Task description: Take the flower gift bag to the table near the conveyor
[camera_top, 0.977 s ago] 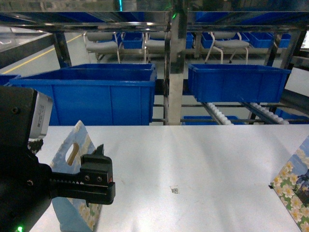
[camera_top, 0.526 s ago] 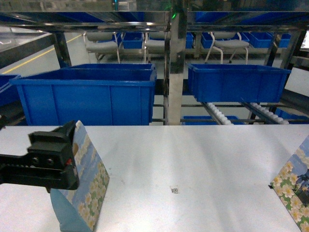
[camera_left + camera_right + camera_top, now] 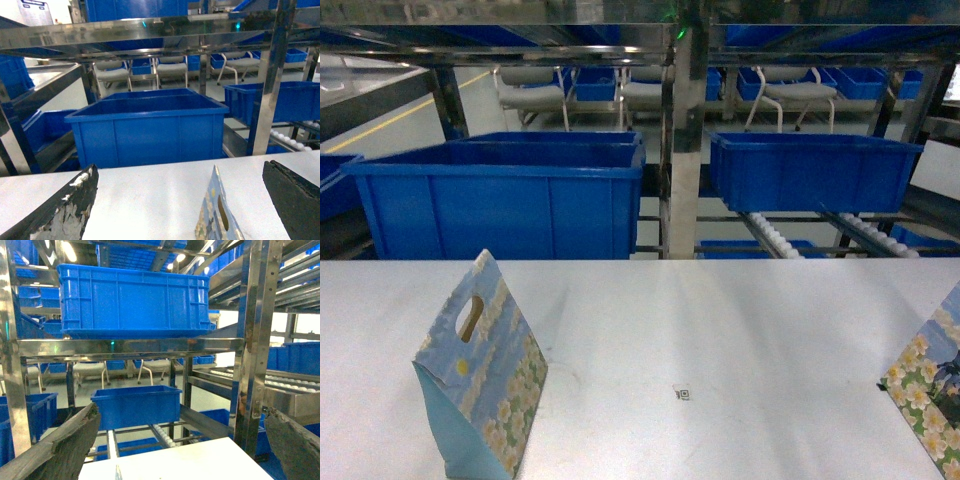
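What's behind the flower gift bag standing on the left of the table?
Behind the flower gift bag, bare table runs back to its far edge, then a large blue bin in the steel rack. The bag hides the patch of table directly behind it.

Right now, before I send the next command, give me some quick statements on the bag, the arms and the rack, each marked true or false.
1. The flower gift bag stands upright on the table. True.
2. The left gripper is clamped on the bag's handle. False: its fingers are spread, the bag standing free between them.
3. A second flowered bag sits at the table's right edge. True.
4. The conveyor rollers carry the gift bag. False: it is on the table.
5. The right gripper is open. True.
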{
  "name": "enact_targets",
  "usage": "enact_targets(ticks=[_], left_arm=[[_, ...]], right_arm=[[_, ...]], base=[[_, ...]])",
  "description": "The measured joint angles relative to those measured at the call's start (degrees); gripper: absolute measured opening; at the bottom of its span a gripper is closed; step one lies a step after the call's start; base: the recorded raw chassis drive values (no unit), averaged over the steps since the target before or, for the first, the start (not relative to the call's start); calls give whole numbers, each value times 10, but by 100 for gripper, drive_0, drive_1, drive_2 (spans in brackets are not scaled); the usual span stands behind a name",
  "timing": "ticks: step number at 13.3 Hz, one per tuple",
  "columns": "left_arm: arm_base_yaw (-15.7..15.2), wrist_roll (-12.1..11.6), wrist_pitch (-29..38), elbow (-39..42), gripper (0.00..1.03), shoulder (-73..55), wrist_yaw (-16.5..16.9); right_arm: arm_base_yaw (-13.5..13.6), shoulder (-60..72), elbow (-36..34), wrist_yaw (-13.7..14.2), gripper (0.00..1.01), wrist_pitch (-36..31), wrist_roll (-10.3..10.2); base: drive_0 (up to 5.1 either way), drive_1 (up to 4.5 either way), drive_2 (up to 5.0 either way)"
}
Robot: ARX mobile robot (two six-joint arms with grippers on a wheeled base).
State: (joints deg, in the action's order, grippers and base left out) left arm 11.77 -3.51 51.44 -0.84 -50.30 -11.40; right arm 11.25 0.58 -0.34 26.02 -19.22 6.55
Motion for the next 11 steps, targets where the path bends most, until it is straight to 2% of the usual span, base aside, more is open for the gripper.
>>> enact_targets(ticks=[3,6,7,8,9,11], left_arm=[[-78,-7,-202,0,98,226,46],[-82,-6,-213,0,98,248,50],[-112,9,-294,-7,86,273,98],[-119,22,-317,-6,74,291,106],[-118,25,-309,0,61,297,113],[-117,31,-339,0,34,332,114]], right_arm=[[0,0,0,0,98,0,0],[0,0,0,-1,98,1,0],[-68,-3,10,-126,86,125,-23],[-117,0,11,-199,74,189,-41],[-115,-3,11,-254,61,193,-49],[-113,-3,11,-261,33,194,-55]], base=[[0,0,0],[0,0,0],[0,0,0],[0,0,0],[0,0,0],[0,0,0]])
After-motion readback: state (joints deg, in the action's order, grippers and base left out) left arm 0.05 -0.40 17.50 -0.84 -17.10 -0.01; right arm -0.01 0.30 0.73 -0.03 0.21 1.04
